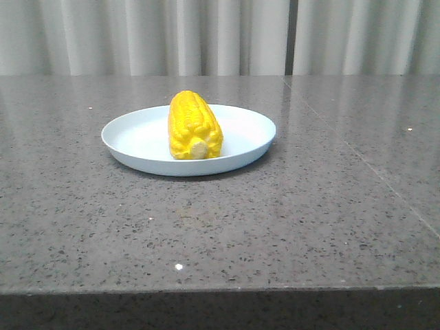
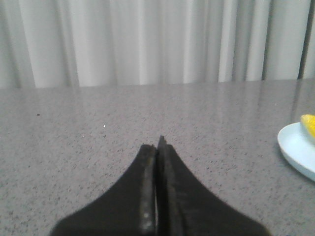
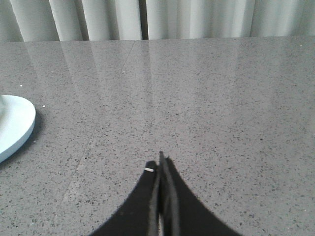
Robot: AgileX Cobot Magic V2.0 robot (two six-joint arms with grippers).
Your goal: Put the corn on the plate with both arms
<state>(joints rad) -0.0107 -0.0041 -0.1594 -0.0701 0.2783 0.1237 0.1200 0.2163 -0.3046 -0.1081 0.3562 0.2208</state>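
Observation:
The yellow corn (image 1: pixel 194 126) lies in the pale blue plate (image 1: pixel 247 137) in the middle of the table, its pale stub end toward the camera. No gripper shows in the front view. In the left wrist view my left gripper (image 2: pixel 157 145) is shut and empty over bare table, with the plate's edge (image 2: pixel 295 150) and a bit of corn (image 2: pixel 309 124) off to one side. In the right wrist view my right gripper (image 3: pixel 160 162) is shut and empty over bare table, with the plate's edge (image 3: pixel 15 123) off to the other side.
The table (image 1: pixel 309 220) is a dark grey speckled stone slab with a seam line on its right part. Pale curtains (image 1: pixel 206 34) hang behind its far edge. The table's front edge runs along the bottom of the front view.

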